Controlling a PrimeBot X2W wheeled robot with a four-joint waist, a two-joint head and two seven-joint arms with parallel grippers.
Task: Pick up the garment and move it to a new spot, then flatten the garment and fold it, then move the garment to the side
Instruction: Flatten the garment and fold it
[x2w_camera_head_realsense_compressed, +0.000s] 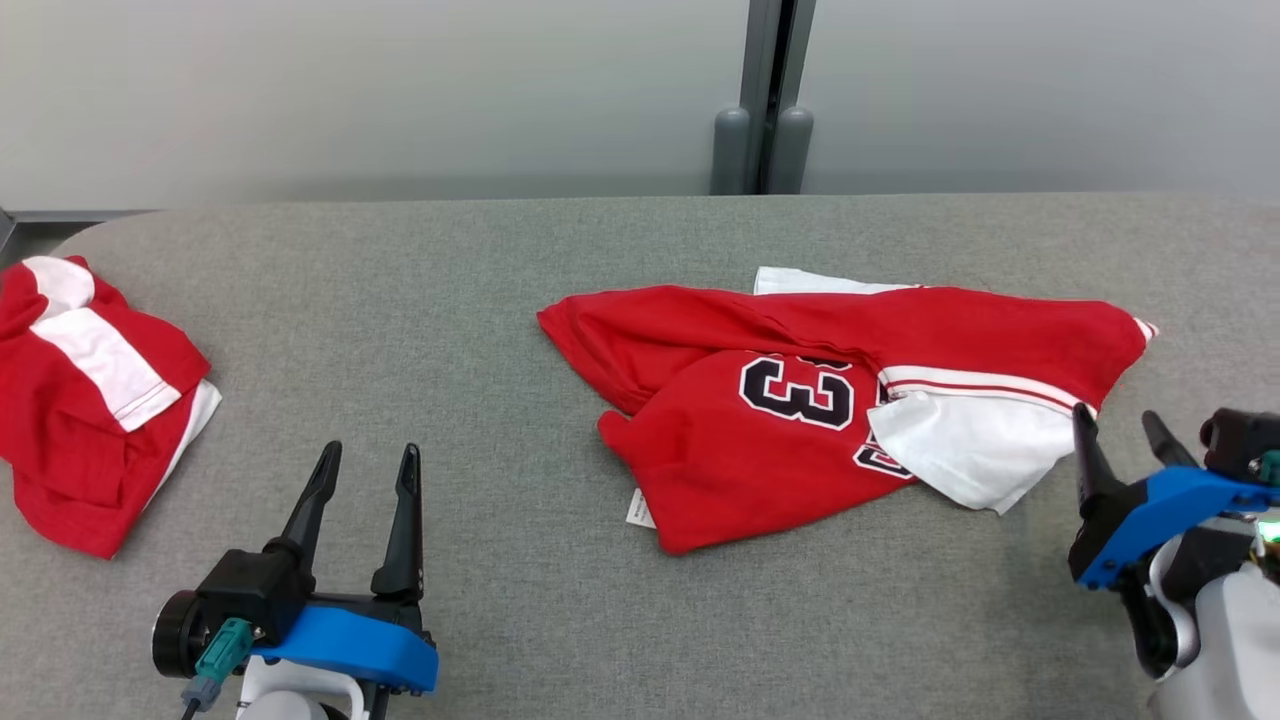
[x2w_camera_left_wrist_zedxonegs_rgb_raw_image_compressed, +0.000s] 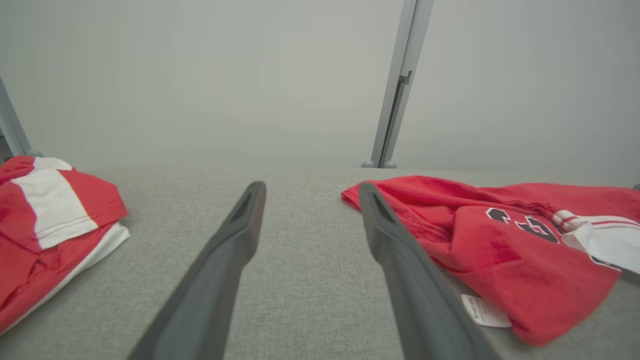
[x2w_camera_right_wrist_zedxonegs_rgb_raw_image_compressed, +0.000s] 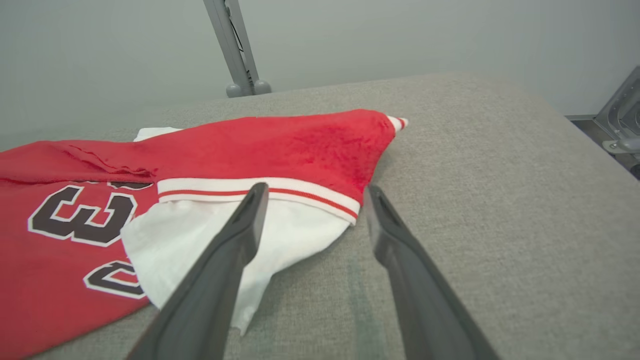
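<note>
A red garment (x2w_camera_head_realsense_compressed: 800, 400) with black numbers and a white sleeve lies crumpled right of centre on the grey table (x2w_camera_head_realsense_compressed: 480, 300). It also fills the right of the left wrist view (x2w_camera_left_wrist_zedxonegs_rgb_raw_image_compressed: 500, 245) and the left of the right wrist view (x2w_camera_right_wrist_zedxonegs_rgb_raw_image_compressed: 280, 150). My right gripper (x2w_camera_head_realsense_compressed: 1118, 430) stands open just off the garment's white sleeve (x2w_camera_right_wrist_zedxonegs_rgb_raw_image_compressed: 200, 235), nothing between its fingers (x2w_camera_right_wrist_zedxonegs_rgb_raw_image_compressed: 240, 235). At the lower left my left gripper (x2w_camera_head_realsense_compressed: 368, 462) is open and empty, well clear of the cloth; its fingers (x2w_camera_left_wrist_zedxonegs_rgb_raw_image_compressed: 235, 235) point across bare table.
A second red and white garment (x2w_camera_head_realsense_compressed: 90, 390) lies bunched at the table's left edge, seen too in the left wrist view (x2w_camera_left_wrist_zedxonegs_rgb_raw_image_compressed: 45, 225). A grey post (x2w_camera_head_realsense_compressed: 765, 110) rises behind the table against the pale wall. The table's right edge (x2w_camera_right_wrist_zedxonegs_rgb_raw_image_compressed: 575, 130) drops off near my right arm.
</note>
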